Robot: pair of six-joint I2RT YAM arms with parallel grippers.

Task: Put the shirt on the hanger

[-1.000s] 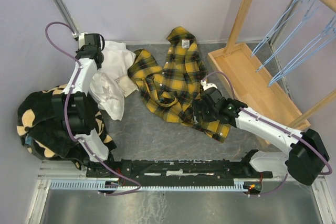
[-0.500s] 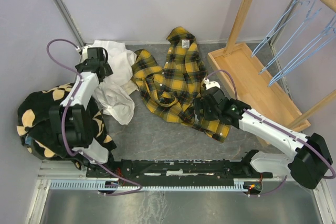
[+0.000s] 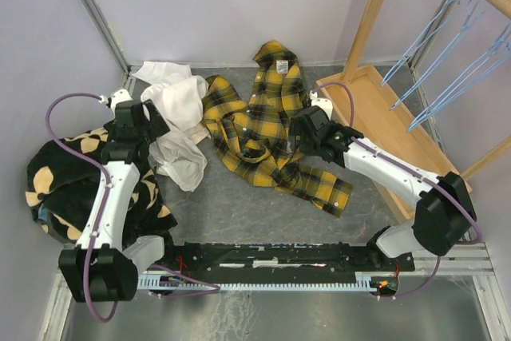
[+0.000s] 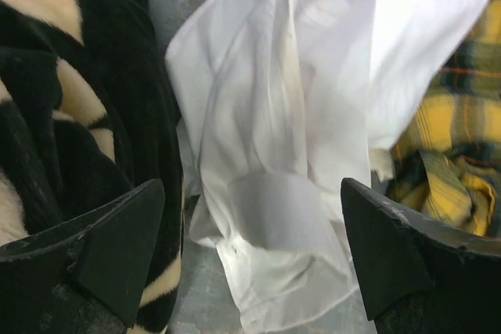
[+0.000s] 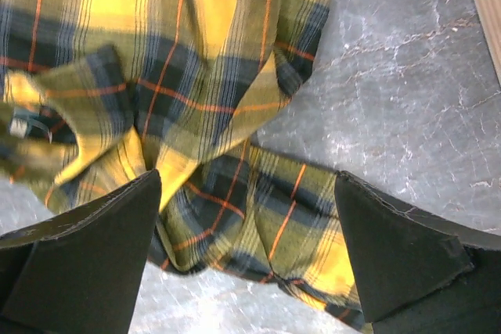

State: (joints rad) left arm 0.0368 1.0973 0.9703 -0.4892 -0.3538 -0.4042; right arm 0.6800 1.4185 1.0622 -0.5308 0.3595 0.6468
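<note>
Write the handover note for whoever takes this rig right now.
Left gripper: open, empty, above the white garment, beside the black fleece.
Right gripper: open, empty, above an edge of the plaid shirt.
Shirt: crumpled on the table, collar toward the far wall.
Hangers: light-blue wire, hanging on the wooden rack, far right; none taken.
Done: nothing visible.
Left: fetch a hanger, grasp the shirt, put it on.
</note>
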